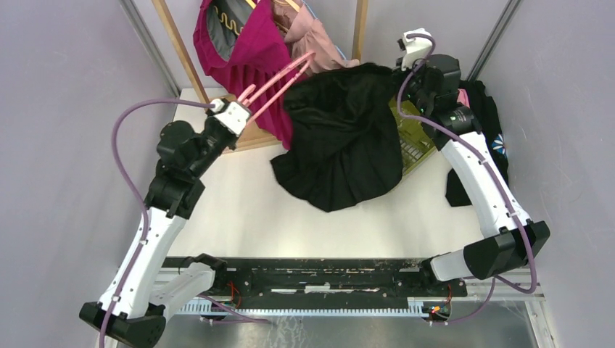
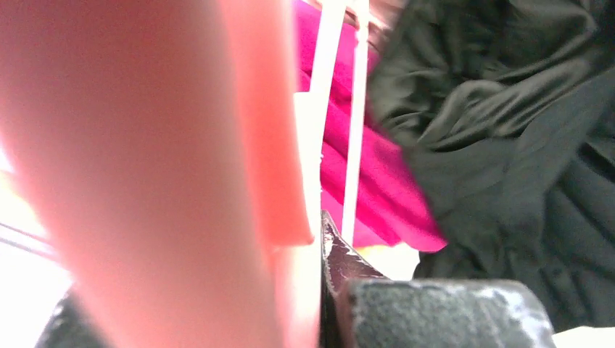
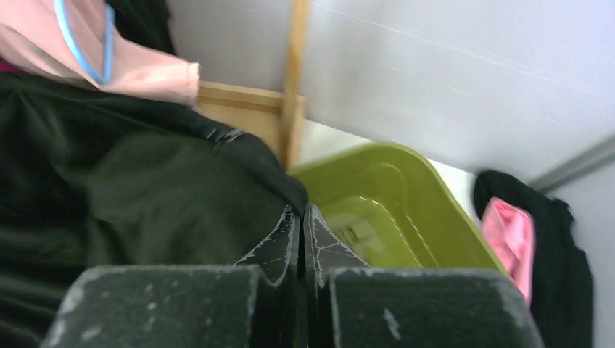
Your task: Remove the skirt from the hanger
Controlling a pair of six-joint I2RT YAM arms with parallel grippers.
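The black skirt [image 1: 341,145] hangs bunched over the table's middle, its lower folds in the air above the white tabletop. Its upper left edge is clear of the far end of the pink hanger [image 1: 279,81]. My left gripper [image 1: 243,98] is shut on the hanger's near end; in the left wrist view the hanger [image 2: 145,181] fills the left side against the gripper [image 2: 319,225], with the skirt [image 2: 508,145] to the right. My right gripper [image 1: 407,76] is shut on the skirt's upper right edge; the right wrist view shows the gripper [image 3: 301,212] pinching the black cloth [image 3: 145,188].
A green basket [image 1: 413,141] stands under the right arm, and it also shows in the right wrist view [image 3: 384,203]. A magenta garment [image 1: 239,51] and a pink one [image 1: 312,32] hang on the wooden rack [image 1: 174,43] at the back. Dark clothes [image 1: 486,116] lie at the far right.
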